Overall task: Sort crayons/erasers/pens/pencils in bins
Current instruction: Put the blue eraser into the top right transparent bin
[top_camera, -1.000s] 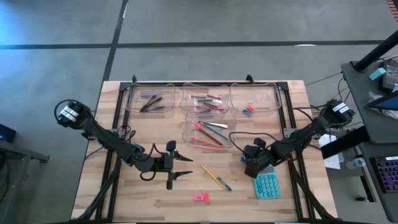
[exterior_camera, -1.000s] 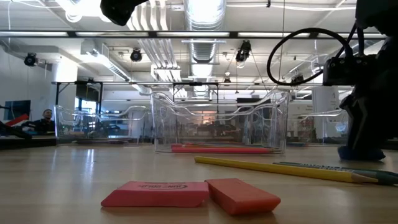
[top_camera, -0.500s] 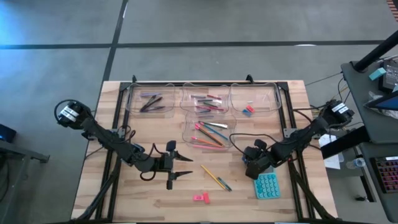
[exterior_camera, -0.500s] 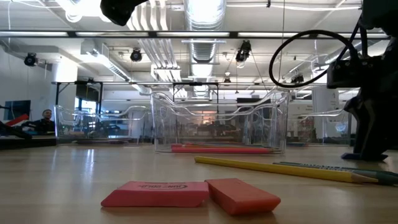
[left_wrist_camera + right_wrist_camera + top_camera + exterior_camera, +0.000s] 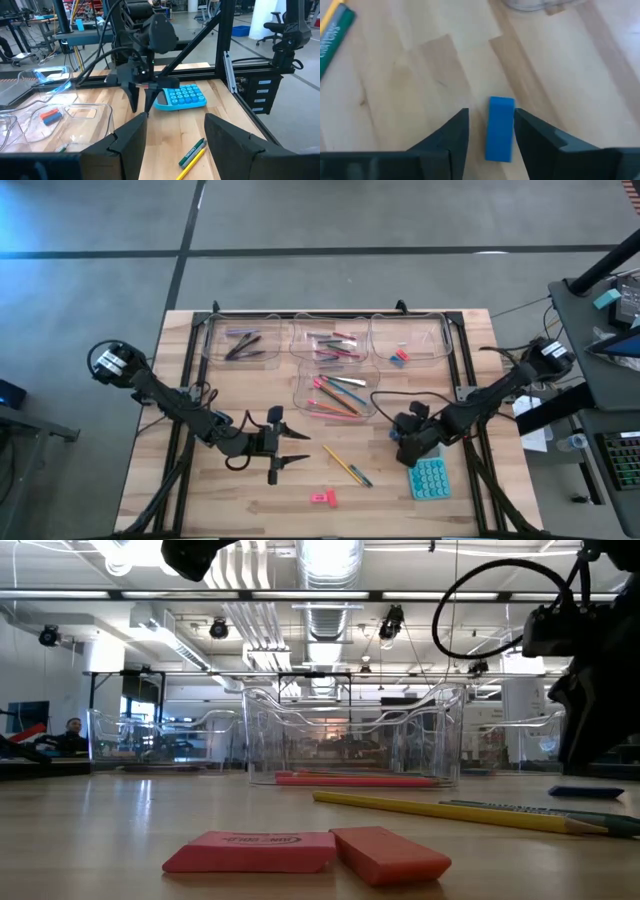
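Eraser, blue, is seen lying on the table between the spread fingers of the right gripper, unpinched.

A: Where do the bins sit?

B: Three bins stand in a row along the table's far edge, and a fourth sits just in front of the middle one.

A: And the loose things?

B: A pencil and a crayon lie in front of that fourth bin, two erasers nearer the front edge, and the calculator to their right.
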Controlling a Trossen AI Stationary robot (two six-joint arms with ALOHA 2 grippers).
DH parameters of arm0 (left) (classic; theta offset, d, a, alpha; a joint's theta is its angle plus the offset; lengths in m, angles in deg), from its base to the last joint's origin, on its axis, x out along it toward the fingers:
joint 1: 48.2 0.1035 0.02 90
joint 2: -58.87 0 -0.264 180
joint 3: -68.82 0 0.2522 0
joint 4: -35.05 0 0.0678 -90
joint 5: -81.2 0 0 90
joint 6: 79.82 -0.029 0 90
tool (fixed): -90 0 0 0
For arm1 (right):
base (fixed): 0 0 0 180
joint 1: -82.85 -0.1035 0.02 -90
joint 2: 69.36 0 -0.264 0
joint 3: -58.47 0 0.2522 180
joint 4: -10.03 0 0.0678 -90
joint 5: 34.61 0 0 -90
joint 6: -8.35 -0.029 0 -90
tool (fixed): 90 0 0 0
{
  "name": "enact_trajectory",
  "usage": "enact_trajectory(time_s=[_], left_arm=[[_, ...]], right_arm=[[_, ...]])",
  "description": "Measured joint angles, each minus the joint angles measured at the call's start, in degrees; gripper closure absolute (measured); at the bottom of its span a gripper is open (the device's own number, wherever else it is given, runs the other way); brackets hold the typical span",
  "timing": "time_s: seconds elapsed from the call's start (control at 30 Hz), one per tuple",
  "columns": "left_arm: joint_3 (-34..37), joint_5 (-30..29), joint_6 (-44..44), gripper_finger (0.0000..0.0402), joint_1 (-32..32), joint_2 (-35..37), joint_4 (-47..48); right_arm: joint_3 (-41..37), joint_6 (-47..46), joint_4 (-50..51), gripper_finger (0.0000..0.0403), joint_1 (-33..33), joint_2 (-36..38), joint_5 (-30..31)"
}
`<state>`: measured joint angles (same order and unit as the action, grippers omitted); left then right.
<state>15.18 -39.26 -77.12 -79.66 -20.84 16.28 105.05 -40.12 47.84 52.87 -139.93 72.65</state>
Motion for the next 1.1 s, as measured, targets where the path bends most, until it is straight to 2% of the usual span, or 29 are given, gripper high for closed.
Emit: enact_trajectory(time_s=[0.13,0.37,1.1], left_arm=[[0.0,0.0,0.0,0.0217,0.0,0.0,0.0],[0.0,0.0,0.0,0.0217,0.0,0.0,0.0],[0.0,0.0,0.0,0.0217,0.0,0.0,0.0]], right_arm=[[-0.5,-2.1,3.4,0.0234,0.0,-0.4,0.8],[-1.2,-3.4,2.7,0.0208,0.0,-2.7,0.9],[-1.1,-4.4,0.3,0.0204,-0.1,-5.9,0.3]])
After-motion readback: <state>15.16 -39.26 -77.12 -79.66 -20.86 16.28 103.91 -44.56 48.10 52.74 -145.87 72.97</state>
